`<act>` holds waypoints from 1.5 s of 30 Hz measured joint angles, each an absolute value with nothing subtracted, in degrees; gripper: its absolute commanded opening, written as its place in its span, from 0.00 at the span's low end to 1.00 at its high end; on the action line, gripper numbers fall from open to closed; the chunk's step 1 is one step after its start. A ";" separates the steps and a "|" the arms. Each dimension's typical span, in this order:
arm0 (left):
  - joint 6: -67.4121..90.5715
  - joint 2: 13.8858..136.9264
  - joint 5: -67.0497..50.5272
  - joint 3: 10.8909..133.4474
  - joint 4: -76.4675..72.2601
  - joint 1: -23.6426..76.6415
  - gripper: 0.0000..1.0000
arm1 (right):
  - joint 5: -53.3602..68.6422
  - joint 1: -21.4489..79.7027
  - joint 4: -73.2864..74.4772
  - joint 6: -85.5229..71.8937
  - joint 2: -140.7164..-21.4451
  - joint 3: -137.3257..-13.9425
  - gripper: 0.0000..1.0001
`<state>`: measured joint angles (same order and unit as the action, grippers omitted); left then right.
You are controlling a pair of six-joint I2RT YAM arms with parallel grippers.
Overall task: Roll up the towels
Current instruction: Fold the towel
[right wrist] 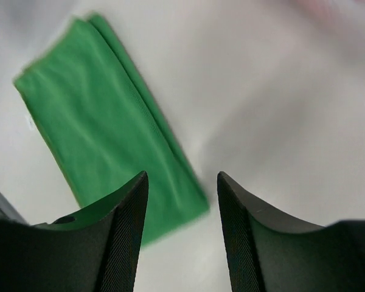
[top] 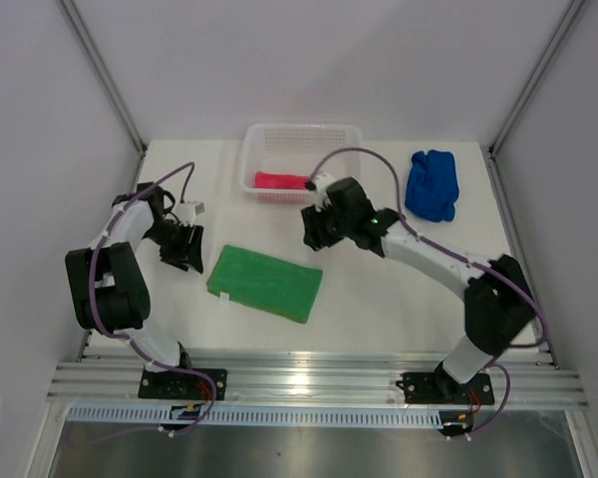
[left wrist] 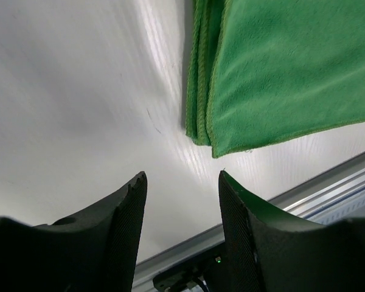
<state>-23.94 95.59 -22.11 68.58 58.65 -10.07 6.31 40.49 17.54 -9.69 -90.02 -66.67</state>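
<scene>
Fixed overhead camera looks steeply down from the near side, the green towel (top: 265,283) just below mid-frame. Left wrist camera sits low and close at the towel's folded corner; right wrist camera (picture blurred) views the same towel from farther off.

green towel (top: 265,282) — flat | pink towel (top: 280,181) — in basket (top: 304,127) | blue towel (top: 433,185) — crumpled, far right
</scene>
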 measured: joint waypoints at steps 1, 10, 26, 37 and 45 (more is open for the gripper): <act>-23.86 95.57 -22.02 67.77 58.65 -10.55 0.54 | 7.53 41.21 17.61 -5.50 -94.26 -72.53 0.53; -22.94 91.59 -21.39 61.19 57.87 -13.37 0.54 | 21.15 47.18 18.24 9.93 -127.85 -106.41 0.60; -22.96 91.07 -21.19 58.65 55.75 -14.28 0.54 | 30.17 49.17 15.97 4.45 -143.92 -118.24 0.61; -23.16 90.61 -20.73 57.65 55.40 -14.39 0.53 | 29.78 49.87 14.55 0.49 -145.67 -119.26 0.00; -24.40 84.93 -19.20 56.62 55.46 -14.50 0.54 | 30.70 48.47 5.52 -6.85 -140.88 -107.61 0.00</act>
